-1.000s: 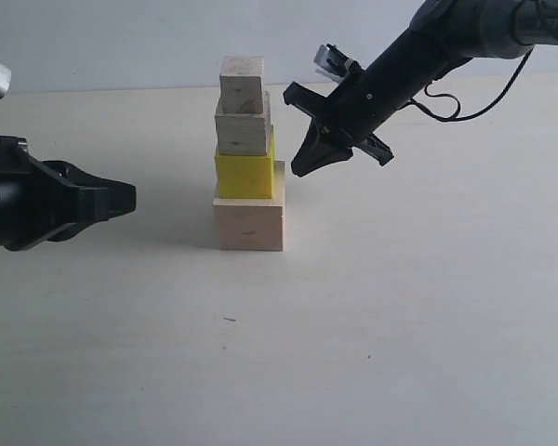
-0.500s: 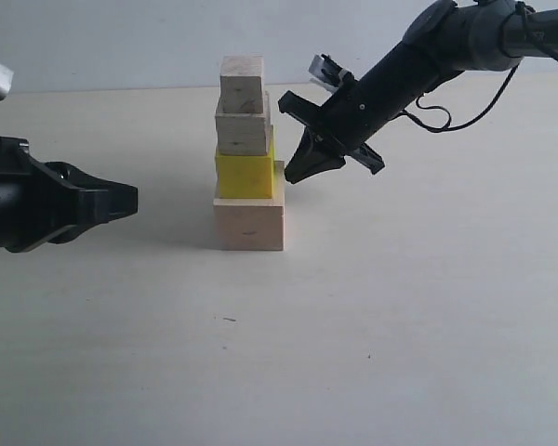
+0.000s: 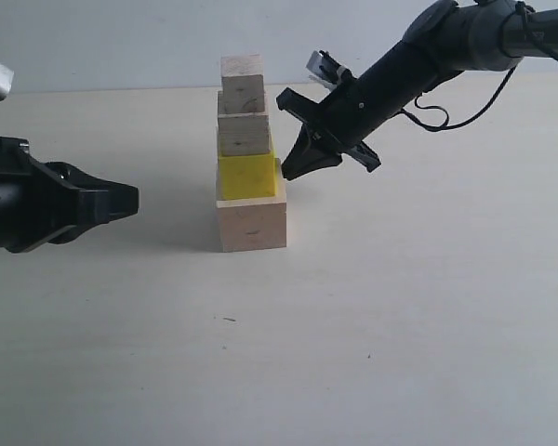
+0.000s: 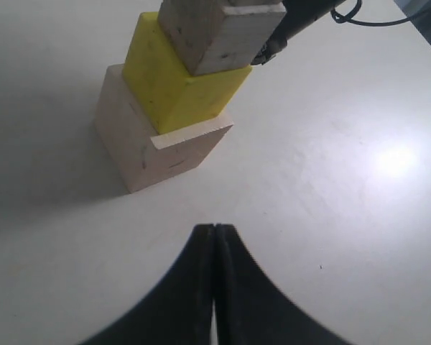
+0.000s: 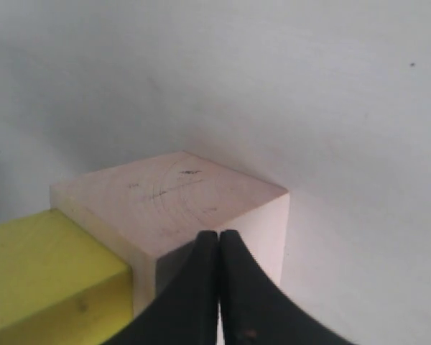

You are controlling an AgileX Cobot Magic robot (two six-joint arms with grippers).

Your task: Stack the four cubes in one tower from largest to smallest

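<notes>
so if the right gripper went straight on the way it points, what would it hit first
Probably the big pale bottom cube: the shut right gripper aims at its exposed top edge, beside the yellow cube. Whether they already touch is unclear.

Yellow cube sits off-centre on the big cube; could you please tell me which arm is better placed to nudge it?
Right, probably: the right pincer, shut, hovers beside the yellow cube, over the bare corner of the big cube. The left pincer, shut, sits apart from both.

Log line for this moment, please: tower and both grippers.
tower: four high, largest at base | right gripper: shut, tip beside yellow cube | left gripper: shut, apart from tower
</notes>
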